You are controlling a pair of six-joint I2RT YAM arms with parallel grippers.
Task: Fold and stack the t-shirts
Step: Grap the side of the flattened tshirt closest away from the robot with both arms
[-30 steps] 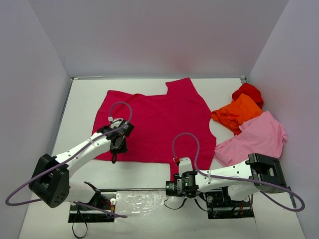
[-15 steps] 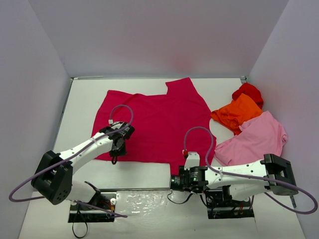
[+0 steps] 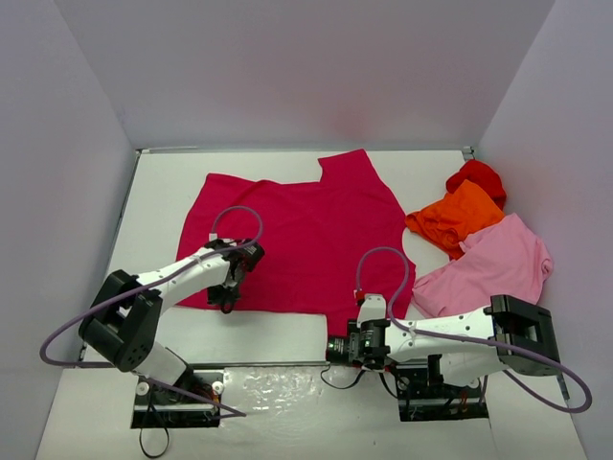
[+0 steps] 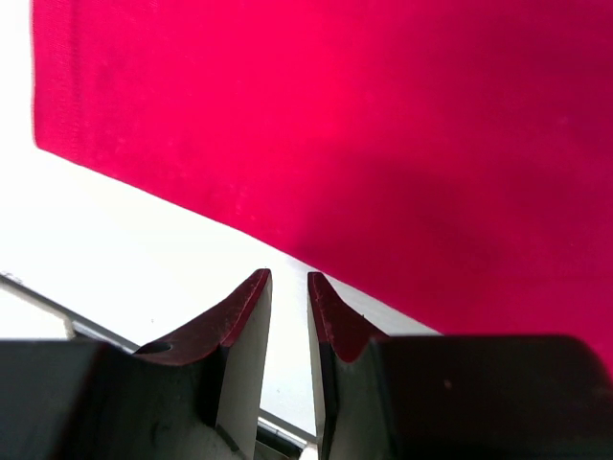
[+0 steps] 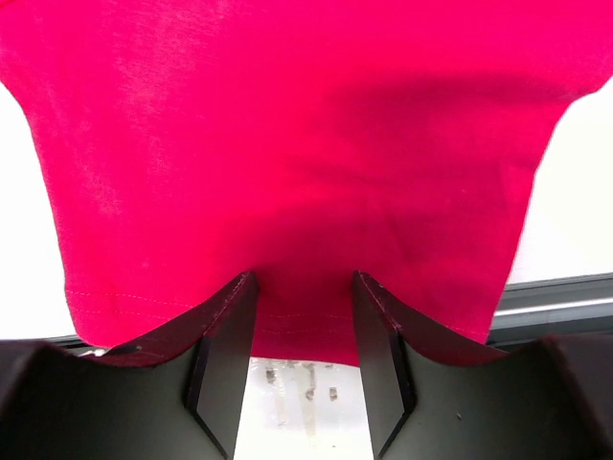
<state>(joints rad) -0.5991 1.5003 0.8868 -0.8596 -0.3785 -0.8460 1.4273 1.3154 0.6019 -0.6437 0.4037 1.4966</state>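
The crimson-magenta t-shirt (image 3: 306,230) lies spread flat in the middle of the white table, one sleeve toward the back. My left gripper (image 3: 228,299) is at its near hem on the left. In the left wrist view the fingertips (image 4: 287,280) stand narrowly parted over bare table, just short of the shirt's edge (image 4: 383,115), holding nothing. My right gripper (image 3: 369,311) is at the end of the near sleeve, on the right. In the right wrist view it (image 5: 304,280) is open, with the stitched hem (image 5: 287,144) lying between the fingers.
An orange shirt (image 3: 455,218), a red shirt (image 3: 477,177) and a larger light pink shirt (image 3: 493,268) lie bunched at the right side. Grey walls enclose the table on three sides. The metal front edge (image 5: 560,297) runs on the near side of both grippers.
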